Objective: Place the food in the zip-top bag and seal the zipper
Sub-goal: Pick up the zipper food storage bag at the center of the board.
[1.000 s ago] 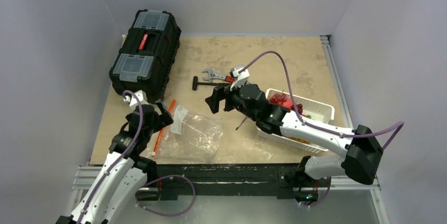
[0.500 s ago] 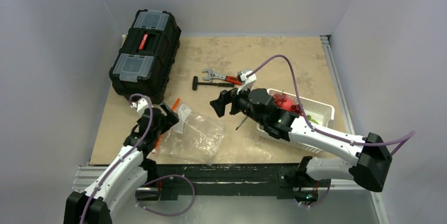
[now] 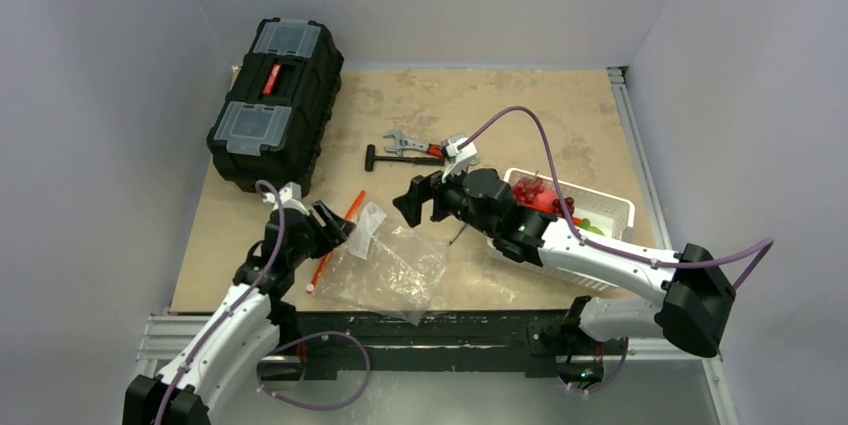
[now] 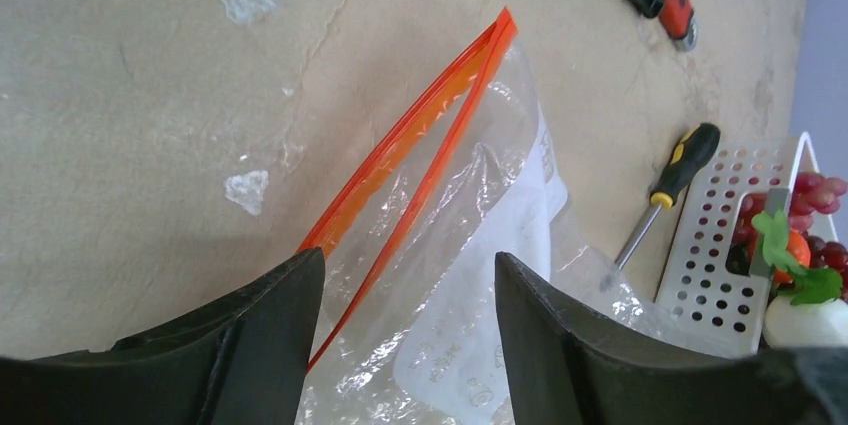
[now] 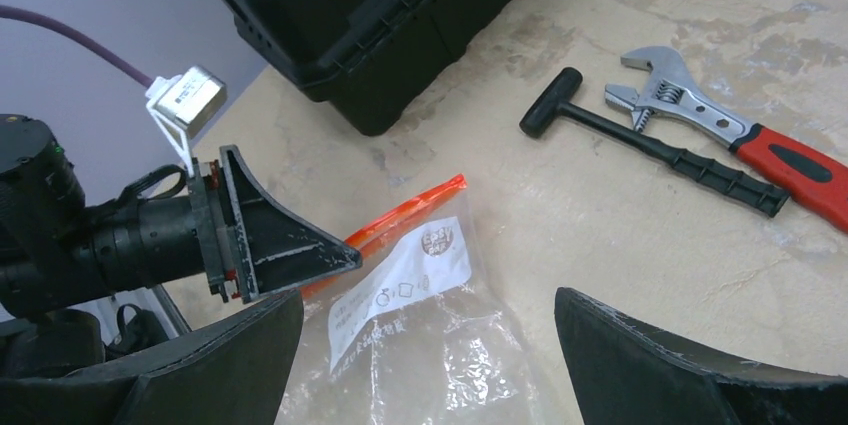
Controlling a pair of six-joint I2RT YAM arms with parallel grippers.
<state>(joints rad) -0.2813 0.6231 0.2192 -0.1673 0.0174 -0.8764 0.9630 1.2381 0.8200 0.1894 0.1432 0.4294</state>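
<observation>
Zip-top bag: straddling its zipper with the left gripper, jaws parted, not yet pinching, likely for lifting the mouth open; holding the right gripper wide open, empty.

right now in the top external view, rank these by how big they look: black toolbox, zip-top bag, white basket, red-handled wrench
1. black toolbox
2-3. zip-top bag and white basket look about alike; the basket is partly covered, so I won't rank them
4. red-handled wrench
</observation>
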